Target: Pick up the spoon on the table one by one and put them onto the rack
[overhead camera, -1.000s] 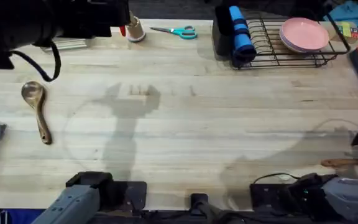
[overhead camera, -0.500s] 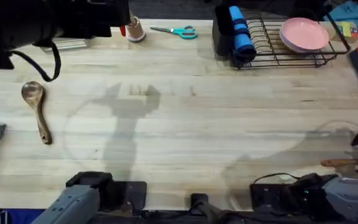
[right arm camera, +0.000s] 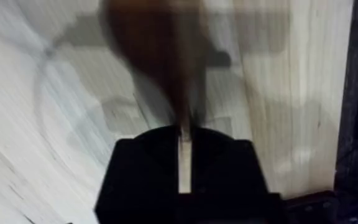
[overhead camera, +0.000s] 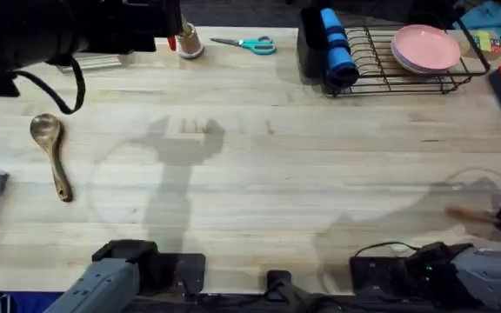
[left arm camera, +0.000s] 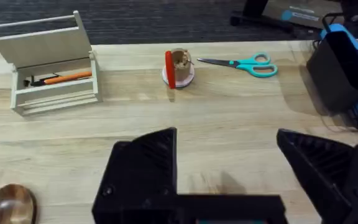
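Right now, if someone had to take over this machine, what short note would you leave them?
Right gripper: shut on a wooden spoon, at the table's near right edge.
Left gripper: open and empty, raised over the far left part of the table.
Second spoon: lying flat on the left side of the table, untouched.
Rack: far right, holding pink plates and a blue item in its black holder; no spoon visible on it.
Done: one spoon gripped.
Left: carry it to the rack, then fetch the second spoon.
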You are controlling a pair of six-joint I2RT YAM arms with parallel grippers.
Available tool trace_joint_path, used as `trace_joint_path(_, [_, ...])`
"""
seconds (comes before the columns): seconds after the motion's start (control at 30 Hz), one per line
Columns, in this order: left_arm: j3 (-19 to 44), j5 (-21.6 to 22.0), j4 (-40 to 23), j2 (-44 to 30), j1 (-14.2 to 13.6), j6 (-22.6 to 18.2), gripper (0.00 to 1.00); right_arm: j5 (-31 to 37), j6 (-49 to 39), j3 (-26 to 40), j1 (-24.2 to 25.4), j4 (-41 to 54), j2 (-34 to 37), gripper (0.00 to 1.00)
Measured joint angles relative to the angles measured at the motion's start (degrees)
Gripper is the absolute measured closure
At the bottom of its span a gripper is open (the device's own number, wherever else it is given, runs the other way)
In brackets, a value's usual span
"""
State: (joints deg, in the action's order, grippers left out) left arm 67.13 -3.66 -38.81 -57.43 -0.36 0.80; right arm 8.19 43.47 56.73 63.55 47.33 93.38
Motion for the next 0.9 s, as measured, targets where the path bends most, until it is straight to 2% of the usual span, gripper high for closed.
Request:
trace_joint_path(0.07, [0.00,0.00,0.00,0.00,0.00,0.00,0.008,-0.02,0.05,0.13,0.00,0.08,0.01,0.958])
trace_joint_path(0.63, [-0.02,0.02,0.00,0.00,0.00,0.00,0.008,-0.04,-0.04,0.07,-0.08,0.02,-0.43,0.967])
trace_joint_path(0.9, [-0.02,0.00,0.00,0.01,0.01,0.00,0.007,-0.35,-0.95,-1.42,-1.43,-0.25,-3.77,0.967])
